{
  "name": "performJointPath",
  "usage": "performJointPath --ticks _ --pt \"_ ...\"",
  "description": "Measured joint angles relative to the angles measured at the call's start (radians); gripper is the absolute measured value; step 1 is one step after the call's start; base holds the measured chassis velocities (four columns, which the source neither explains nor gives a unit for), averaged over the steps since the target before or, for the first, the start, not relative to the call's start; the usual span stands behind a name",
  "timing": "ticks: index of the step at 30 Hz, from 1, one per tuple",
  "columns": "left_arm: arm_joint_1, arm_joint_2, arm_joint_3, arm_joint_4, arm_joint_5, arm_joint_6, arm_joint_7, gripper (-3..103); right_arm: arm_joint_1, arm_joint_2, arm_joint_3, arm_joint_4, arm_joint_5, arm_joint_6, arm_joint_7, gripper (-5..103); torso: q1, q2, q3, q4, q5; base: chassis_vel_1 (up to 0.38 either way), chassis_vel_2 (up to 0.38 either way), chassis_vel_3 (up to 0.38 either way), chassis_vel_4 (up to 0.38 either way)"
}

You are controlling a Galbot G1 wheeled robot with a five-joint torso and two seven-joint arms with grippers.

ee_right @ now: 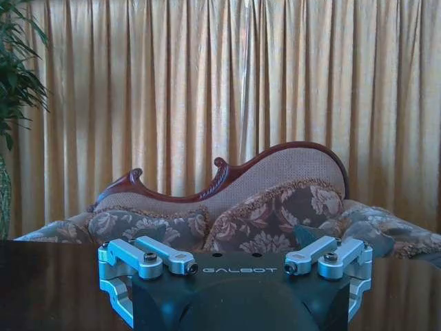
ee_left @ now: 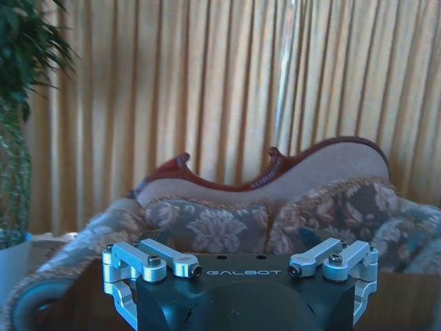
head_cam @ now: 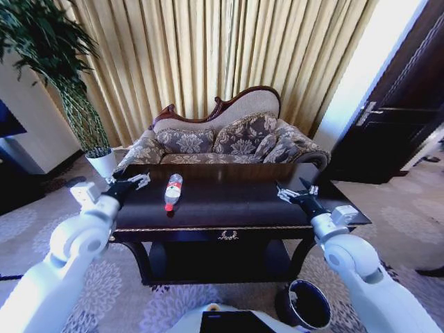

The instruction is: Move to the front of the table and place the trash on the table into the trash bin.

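- The table [head_cam: 277, 208] is seen directly ahead in the head view, with its gold emblem at front centre, so the robot is judged to be already in front of it.
- One piece of trash is made out on the top: a clear bottle [head_cam: 173, 191] with a red label, lying on its side left of centre, its red cap turned toward the robot.
- The bin [head_cam: 306, 305] is found on the carpet at the table's front right corner, beside the right arm.
- The left gripper [head_cam: 133, 183] is held over the table's left end, near the bottle but apart from it; its fingers are seen spread and nothing is held.
- The right gripper [head_cam: 297, 194] is held over the right end, well apart from the bottle; its fingers are likewise spread and empty.
- The bottle is judged light, since it looks empty or nearly so, though its contents cannot be made out.
- Its thin wall is expected to give under pressure, and its round, smooth body is expected to roll or slip on the glossy top.
- A hold across the labelled middle is judged best, where the body is straight.
- A sofa [head_cam: 229, 139] stands behind the table.
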Motion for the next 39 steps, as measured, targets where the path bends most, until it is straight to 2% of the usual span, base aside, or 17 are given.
performJointPath --ticks 4,5,7,8,10,13,19,21,24,39 --pt "-0.078 -0.022 0.119 0.017 -0.019 0.019 -0.061 100 0.001 -0.001 0.003 -0.018 -0.001 0.000 0.000 100 0.000 0.000 0.000 -0.0002 0.0002 0.000 0.000 0.000 0.000" --pt "-0.078 -0.022 0.119 0.017 -0.019 0.019 -0.061 100 0.001 -0.001 0.003 -0.018 -0.001 0.000 0.000 100 0.000 0.000 0.000 -0.0002 0.0002 0.000 0.000 0.000 0.000" --pt "-0.095 -0.035 0.178 0.017 -0.029 0.035 -0.115 100 0.009 -0.004 0.003 -0.026 -0.001 0.000 0.000 100 0.000 0.000 0.000 -0.0001 0.0000 0.000 0.000 0.000 0.000" --pt "-0.095 -0.035 0.178 0.017 -0.029 0.035 -0.115 100 0.009 -0.004 0.003 -0.026 -0.001 0.000 0.000 100 0.000 0.000 0.000 -0.0001 0.0000 0.000 0.000 0.000 0.000" --pt "-0.087 -0.041 0.217 0.002 -0.065 0.055 -0.176 100 0.015 -0.007 0.003 -0.034 -0.001 0.000 0.000 100 0.000 0.000 0.000 0.0000 0.0001 0.000 0.000 0.000 0.000" --pt "-0.063 -0.043 0.223 -0.003 -0.076 0.065 -0.198 100 0.019 -0.009 0.003 -0.044 -0.001 0.000 -0.001 100 0.000 0.000 0.000 0.0001 0.0001 0.000 0.000 0.000 0.000" --pt "-0.045 -0.044 0.220 0.010 -0.092 0.074 -0.206 100 0.026 -0.006 -0.003 -0.056 -0.003 0.002 -0.001 100 0.000 0.000 0.000 0.0001 0.0000 0.000 0.000 0.000 0.000" --pt "-0.050 -0.047 0.231 0.022 -0.131 0.083 -0.230 100 0.029 -0.001 -0.006 -0.058 -0.003 0.003 -0.001 100 0.000 0.000 0.000 0.0002 0.0000 0.000 0.000 0.000 0.000" --pt "-0.062 -0.053 0.241 0.045 -0.149 0.087 -0.237 100 0.030 0.000 -0.006 -0.060 -0.004 0.003 -0.002 100 0.000 0.000 0.000 -0.0001 0.0000 0.000 0.000 0.000 0.000" --pt "-0.118 -0.064 0.298 0.115 -0.157 0.115 -0.231 100 0.042 -0.004 0.009 -0.053 0.005 0.005 -0.002 100 0.000 0.000 0.000 0.0001 0.0000 0.000 0.000 0.000 0.000"
